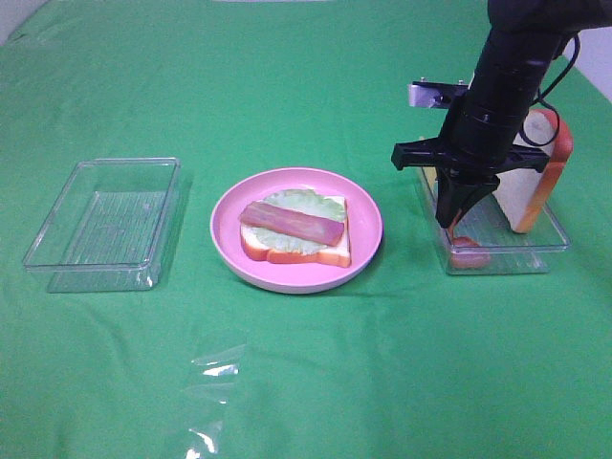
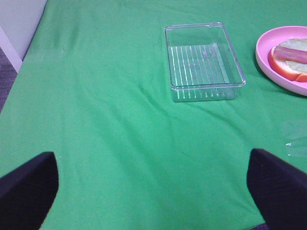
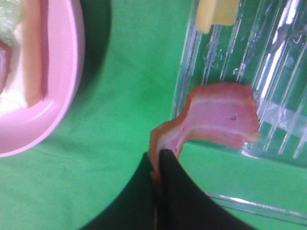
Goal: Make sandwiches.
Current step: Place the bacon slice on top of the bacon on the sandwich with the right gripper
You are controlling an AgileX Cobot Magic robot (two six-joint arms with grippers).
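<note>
1. Right wrist view shows your main risk: the right gripper (image 3: 157,155) is pinched shut on only the very end of a bacon strip (image 3: 216,117), so the strip could slip free as you lift (the rest sags across the wall of the clear tray (image 3: 283,72)).
2. That draped end may drag on the wall and tug the light tray along, or disturb the cheese (image 3: 216,12) lying further in.
3. A floppy strip may also land crooked on the sandwich (image 1: 295,229), which sits on the pink plate (image 1: 287,284) beside this tray, with bread, lettuce and one strip laid so far.
4. Pose: your right arm stands nearly upright over the tray's plate-side end, fingers pointing straight down.
5. Your left gripper (image 2: 151,155) hangs released, jaws wide and holding nothing, over bare green cloth (image 2: 120,120) near the empty tray (image 2: 204,60).
</note>
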